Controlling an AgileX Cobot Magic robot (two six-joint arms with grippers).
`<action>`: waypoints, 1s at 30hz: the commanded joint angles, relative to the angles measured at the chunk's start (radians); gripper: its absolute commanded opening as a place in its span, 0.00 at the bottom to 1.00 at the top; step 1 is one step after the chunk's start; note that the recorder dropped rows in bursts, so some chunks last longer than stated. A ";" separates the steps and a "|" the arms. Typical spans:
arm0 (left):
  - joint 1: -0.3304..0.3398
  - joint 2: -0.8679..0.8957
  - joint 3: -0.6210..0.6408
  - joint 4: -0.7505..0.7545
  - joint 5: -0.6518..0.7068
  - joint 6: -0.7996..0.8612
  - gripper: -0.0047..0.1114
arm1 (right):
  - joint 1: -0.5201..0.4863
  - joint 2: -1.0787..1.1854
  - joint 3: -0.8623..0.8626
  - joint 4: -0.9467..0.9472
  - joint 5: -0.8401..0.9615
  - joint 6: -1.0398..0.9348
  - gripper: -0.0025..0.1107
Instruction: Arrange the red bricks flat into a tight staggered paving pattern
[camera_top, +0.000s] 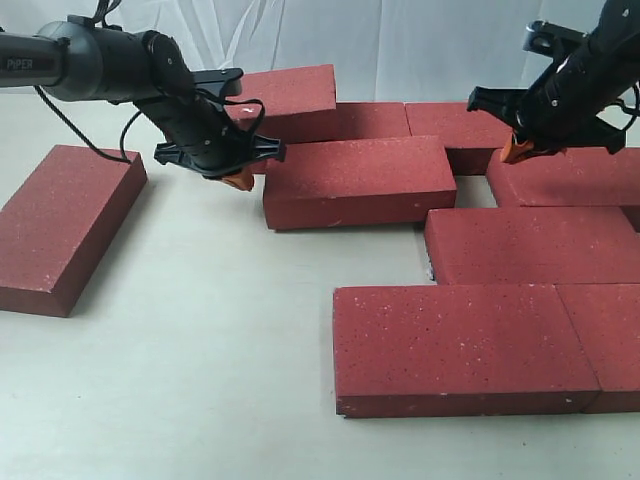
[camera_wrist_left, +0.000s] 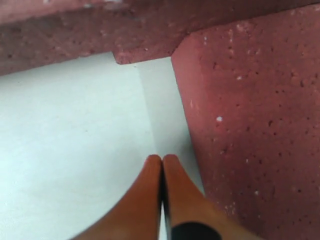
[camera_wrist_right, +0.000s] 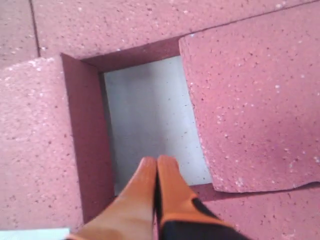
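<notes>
Several dark-red bricks lie flat on the white table. One brick (camera_top: 65, 225) lies alone at the left. A middle brick (camera_top: 360, 180) sits in front of the back row (camera_top: 290, 100). My left gripper (camera_top: 238, 180) is shut and empty, just off that middle brick's left end; in the left wrist view its tips (camera_wrist_left: 162, 159) hover over the table beside the brick (camera_wrist_left: 255, 125). My right gripper (camera_top: 517, 150) is shut and empty above a small gap (camera_top: 478, 190) between bricks. In the right wrist view its tips (camera_wrist_right: 157, 161) point into this gap (camera_wrist_right: 150, 115).
Two bricks (camera_top: 460, 345) (camera_top: 610, 340) lie side by side at the front right, with another (camera_top: 530, 245) behind them and one more (camera_top: 570, 175) at the right edge. Bare table (camera_top: 200, 350) spreads over the front left. A white cloth backdrop (camera_top: 400, 40) hangs behind.
</notes>
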 joint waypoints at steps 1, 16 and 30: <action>0.001 -0.001 -0.007 0.003 0.010 -0.005 0.04 | 0.019 -0.035 -0.004 0.052 0.010 -0.058 0.02; 0.001 -0.001 -0.007 0.001 0.022 -0.005 0.04 | 0.164 0.082 -0.004 0.133 -0.146 -0.115 0.02; 0.001 -0.001 -0.007 -0.006 0.019 -0.005 0.04 | 0.164 0.119 -0.004 0.154 -0.157 -0.112 0.02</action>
